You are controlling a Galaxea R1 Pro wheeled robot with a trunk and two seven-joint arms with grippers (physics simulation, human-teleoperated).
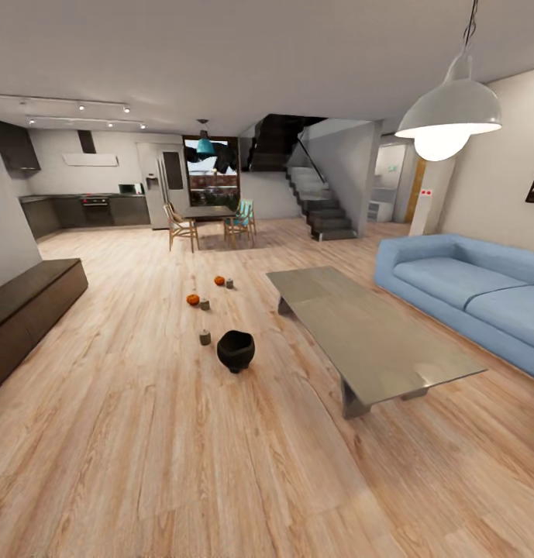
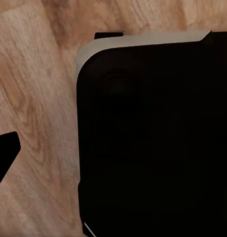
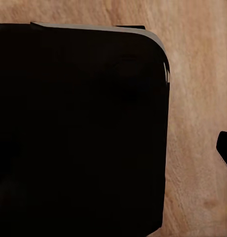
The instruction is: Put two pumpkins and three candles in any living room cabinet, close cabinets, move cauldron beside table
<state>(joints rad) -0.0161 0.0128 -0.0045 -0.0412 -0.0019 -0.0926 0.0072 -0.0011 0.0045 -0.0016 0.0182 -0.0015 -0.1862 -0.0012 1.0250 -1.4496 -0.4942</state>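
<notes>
- Left end effector: in the left wrist view a dark pointed tip (image 2: 6,153) juts in at one edge over the wood floor (image 2: 39,98); I cannot tell how wide it stands. A big black rounded block with a pale rim (image 2: 153,138), seemingly part of the robot, takes up most of that picture.
- Right end effector: the right wrist view shows a small dark tip (image 3: 225,148) at the edge above the floor, beside a similar black block (image 3: 79,128); its opening cannot be told either.
- The black cauldron (image 1: 235,350) stands on the floor, left of the coffee desk (image 1: 375,333) and apart from it.
- One candle (image 1: 205,337) stands just beside the cauldron, on its far left.
- Farther off, a pumpkin (image 1: 193,299) sits with a second candle (image 1: 205,304) close to it; beyond them a second pumpkin (image 1: 219,280) sits near a third candle (image 1: 229,284).
- The long dark cabinet (image 1: 26,310) runs along the left wall, its fronts looking closed.
- A blue sofa (image 1: 468,287) sits right of the desk, under a lit white hanging lamp (image 1: 450,116).
- At the back are a dining table with chairs (image 1: 211,217), a grey kitchen (image 1: 88,208) and a staircase (image 1: 321,201).
- Pale wood planks cover the whole room.
</notes>
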